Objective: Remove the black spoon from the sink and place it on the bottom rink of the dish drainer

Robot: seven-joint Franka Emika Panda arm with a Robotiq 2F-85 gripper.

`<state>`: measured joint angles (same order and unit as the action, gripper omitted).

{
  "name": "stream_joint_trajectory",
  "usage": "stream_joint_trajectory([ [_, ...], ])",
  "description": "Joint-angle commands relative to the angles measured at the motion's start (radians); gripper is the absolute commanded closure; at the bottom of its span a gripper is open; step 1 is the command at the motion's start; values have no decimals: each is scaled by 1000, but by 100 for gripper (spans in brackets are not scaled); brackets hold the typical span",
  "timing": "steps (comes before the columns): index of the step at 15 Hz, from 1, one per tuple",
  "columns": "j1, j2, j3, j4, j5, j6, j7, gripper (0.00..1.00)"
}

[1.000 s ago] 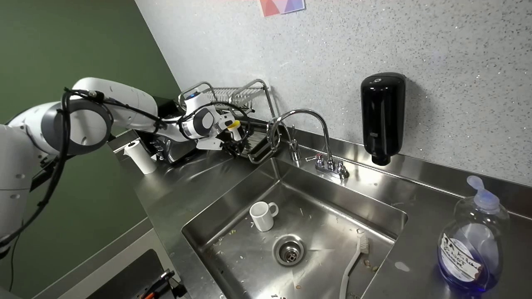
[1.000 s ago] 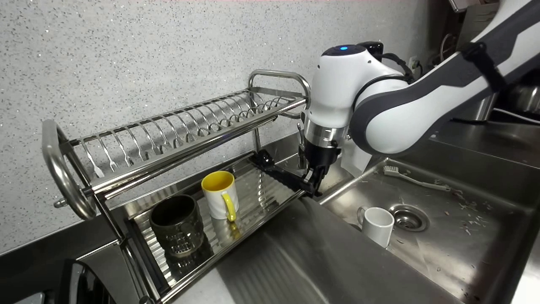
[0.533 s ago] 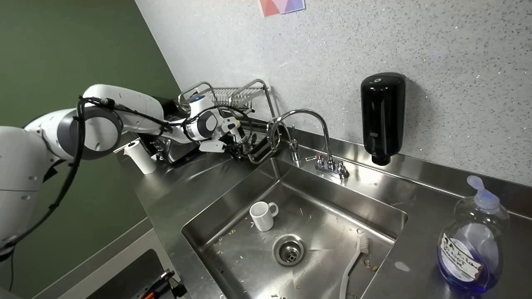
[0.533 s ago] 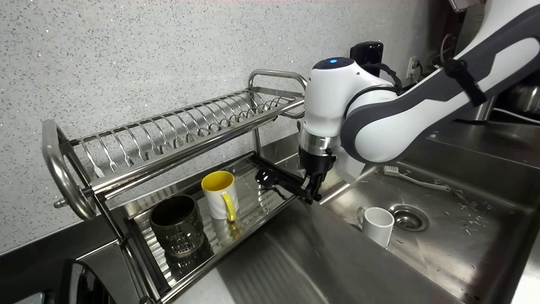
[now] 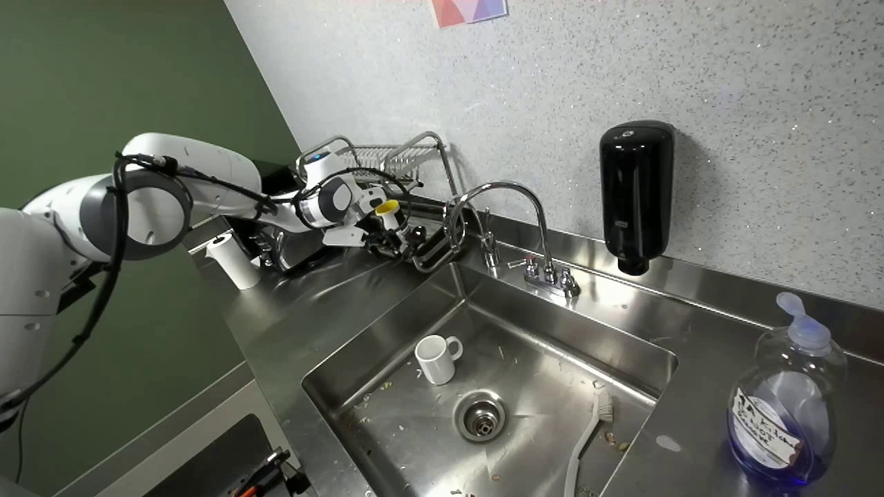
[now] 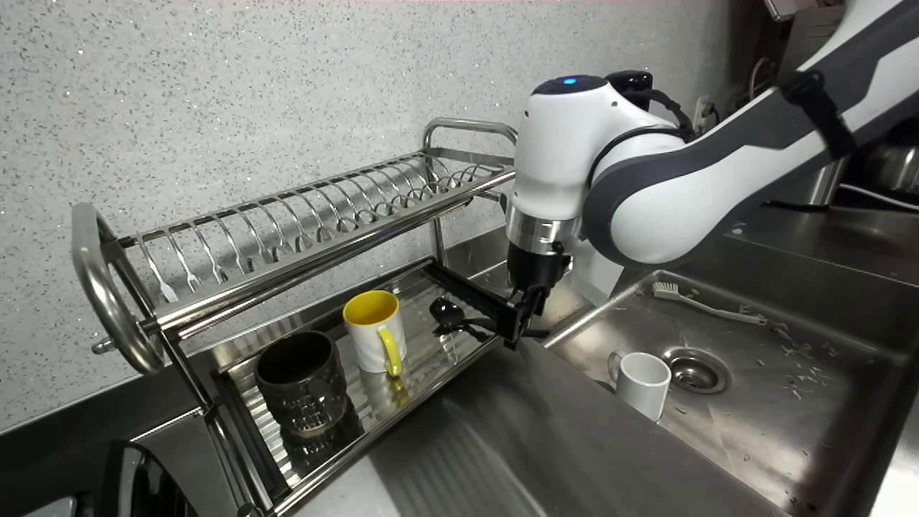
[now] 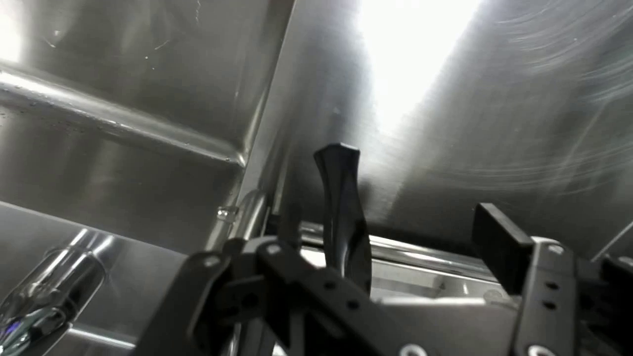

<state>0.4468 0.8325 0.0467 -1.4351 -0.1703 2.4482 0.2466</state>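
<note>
1. My gripper [image 7: 393, 235] stands wide, fingers [image 7: 499, 251] well apart; the handle of the black spoon [image 7: 341, 207] runs between them, nearer one finger
2. The spoon's bowl lies on the bottom shelf [image 6: 425, 350] of the dish rack [image 6: 344, 244], handle jutting past the edge
3. A white mug [image 5: 435, 364] and a brush [image 5: 588, 431] sit in the sink [image 5: 532, 366]

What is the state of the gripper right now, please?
Gripper: open, jaws apart, holding nothing; the black spoon is not gripped.
</note>
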Motion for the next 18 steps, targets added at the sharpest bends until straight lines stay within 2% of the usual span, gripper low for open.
stream_joint_trajectory([
  [1, 0, -189, 0, -214, -1, 27, 38, 0],
  [9, -48, -524, 20, -563, 9, 11, 93, 0],
  [13, -89, -649, 34, -668, 16, -80, 92, 0],
  [18, -156, -756, 54, -736, 42, -233, 91, 0],
])
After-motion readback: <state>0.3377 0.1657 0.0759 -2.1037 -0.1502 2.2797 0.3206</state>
